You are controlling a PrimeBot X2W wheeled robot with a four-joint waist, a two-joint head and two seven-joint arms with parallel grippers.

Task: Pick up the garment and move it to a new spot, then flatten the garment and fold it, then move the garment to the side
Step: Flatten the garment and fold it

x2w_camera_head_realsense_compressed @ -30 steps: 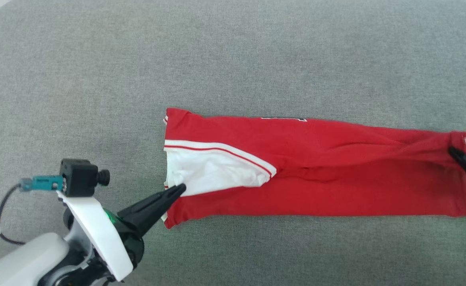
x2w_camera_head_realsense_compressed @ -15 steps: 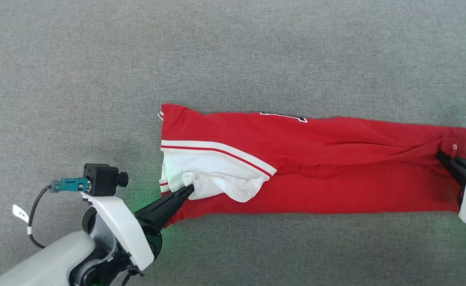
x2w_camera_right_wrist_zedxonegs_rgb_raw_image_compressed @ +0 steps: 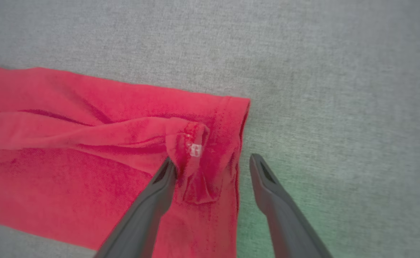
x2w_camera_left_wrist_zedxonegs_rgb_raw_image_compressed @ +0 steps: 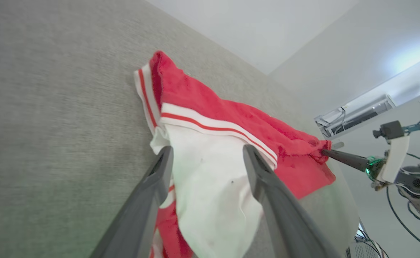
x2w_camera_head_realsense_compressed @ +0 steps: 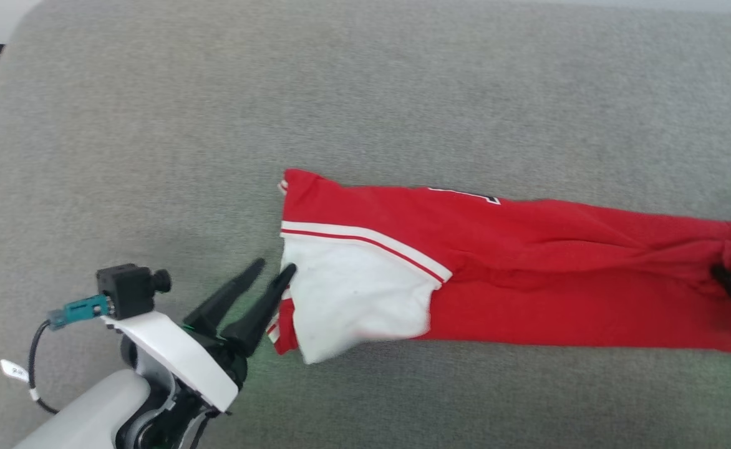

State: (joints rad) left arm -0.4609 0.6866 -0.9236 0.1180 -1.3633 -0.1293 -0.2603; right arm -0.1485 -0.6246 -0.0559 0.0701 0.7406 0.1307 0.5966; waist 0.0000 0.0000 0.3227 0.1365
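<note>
The left gripper (x2w_camera_left_wrist_zedxonegs_rgb_raw_image_compressed: pixel 207 148), fingers spread, hangs over the garment's (x2w_camera_left_wrist_zedxonegs_rgb_raw_image_compressed: pixel 203 100) white sleeve (x2w_camera_left_wrist_zedxonegs_rgb_raw_image_compressed: pixel 210 172).

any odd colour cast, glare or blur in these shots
Head view: green glow on the grey fabric surface beside the left gripper. Left wrist view: that surface smeared at left, bright glare upper right. Right wrist view: green tint right of the red jersey-style garment.

I see a grey, cloth-covered table (x2w_camera_head_realsense_compressed: pixel 153 125) with a rounded corner at the far left. The garment (x2w_camera_head_realsense_compressed: pixel 559 280) lies flat on it, folded lengthwise into a long red strip that runs across toward the right side. Its white sleeve (x2w_camera_head_realsense_compressed: pixel 359 293), trimmed in red and white, rests on top at the left end. A bit of black lettering (x2w_camera_head_realsense_compressed: pixel 465 194) peeks out along the far edge.
</note>
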